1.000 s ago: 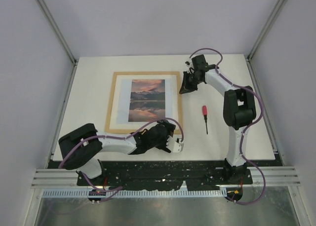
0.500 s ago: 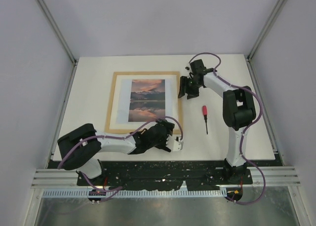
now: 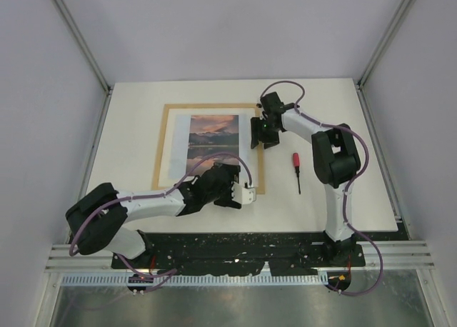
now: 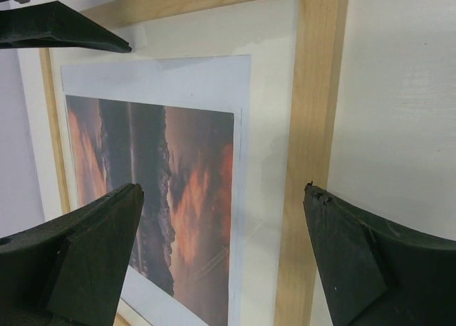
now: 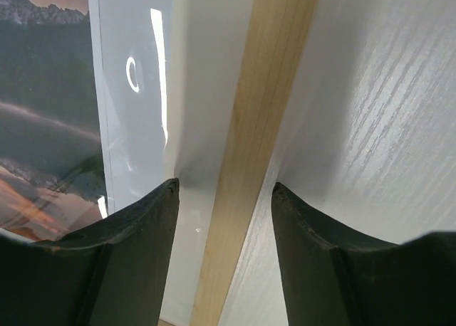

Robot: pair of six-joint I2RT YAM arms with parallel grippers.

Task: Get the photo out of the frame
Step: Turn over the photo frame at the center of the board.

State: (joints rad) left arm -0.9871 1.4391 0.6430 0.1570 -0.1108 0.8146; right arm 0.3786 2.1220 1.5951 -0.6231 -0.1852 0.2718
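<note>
The frame [image 3: 161, 145] of light wood strips lies flat on the table, face up, with the photo [image 3: 207, 143] of an orange sunset and mountains inside it. My left gripper [image 3: 243, 193] hovers wide open over the frame's near right corner. In the left wrist view, the photo's edge [image 4: 164, 198] and the right wood strip [image 4: 310, 148] lie between its fingers. My right gripper [image 3: 258, 136] is open over the frame's right side near its middle. In the right wrist view, its fingertips stand on either side of the wood strip [image 5: 271, 77], apart from it, with the photo [image 5: 50, 91] to the left.
A small red-handled screwdriver [image 3: 295, 168] lies on the white table right of the frame, beside the right arm. A pale mat surrounds the photo inside the frame. Grey walls enclose the table on three sides.
My right gripper has opened and moved down to straddle the frame's right strip. The left gripper has moved forward over the frame's near right corner.
</note>
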